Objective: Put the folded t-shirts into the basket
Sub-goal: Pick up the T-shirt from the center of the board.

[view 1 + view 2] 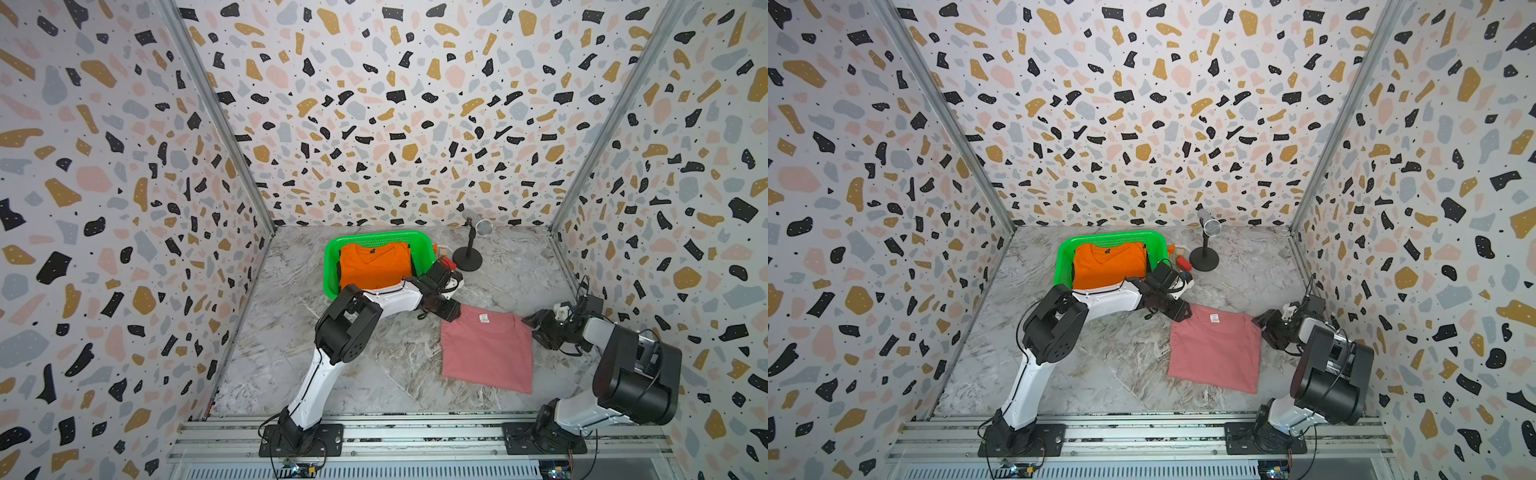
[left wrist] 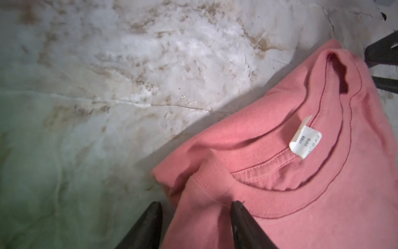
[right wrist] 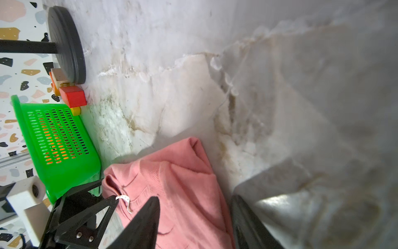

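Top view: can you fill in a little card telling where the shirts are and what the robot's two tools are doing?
Orange t-shirt: folded, inside the green basket
Pink t-shirt: folded, flat on the marble table, outside the basket, label up
Left tool: at the pink shirt's collar corner nearer the basket, cloth between its jaws
Right tool: at the other collar corner, cloth between its jaws
Grip: cannot tell if either is clamped
Nearby: microphone stand, red block

A dusty pink folded cloth shirt (image 3: 178,172) is lying between the right gripper's (image 3: 196,197) black fingers; a bright green perforated plastic basket (image 3: 69,170) is standing just beside the shirt.
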Motion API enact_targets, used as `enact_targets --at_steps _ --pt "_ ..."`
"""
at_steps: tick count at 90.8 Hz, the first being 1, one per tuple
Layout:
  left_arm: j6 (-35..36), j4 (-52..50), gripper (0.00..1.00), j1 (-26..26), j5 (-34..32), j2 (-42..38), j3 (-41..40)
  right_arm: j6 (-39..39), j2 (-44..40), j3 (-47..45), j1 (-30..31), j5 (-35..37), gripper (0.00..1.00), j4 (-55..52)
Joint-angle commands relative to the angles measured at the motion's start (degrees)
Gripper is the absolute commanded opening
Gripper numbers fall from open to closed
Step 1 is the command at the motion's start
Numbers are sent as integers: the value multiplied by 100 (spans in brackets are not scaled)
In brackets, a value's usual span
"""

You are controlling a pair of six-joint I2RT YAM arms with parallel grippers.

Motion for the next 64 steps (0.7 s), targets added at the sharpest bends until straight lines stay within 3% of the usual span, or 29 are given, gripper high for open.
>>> enact_targets --at_steps 1,20,29,49,64 --pt "-98 -12 43 -11 189 220 83 -84 103 -112 -78 61 58 -179" --pt "-20 78 13 8 351 143 -1 -138 334 -97 -205 -261 59 -39" --pt "159 115 1 19 722 44 -41 -157 300 -140 -238 -142 60 8" --pt "725 214 0 19 1461 -463 -404 -252 141 -113 -241 -121 61 -83" --pt "1511 -424 0 47 1403 -929 -688 -566 -422 155 -135 763 62 -843"
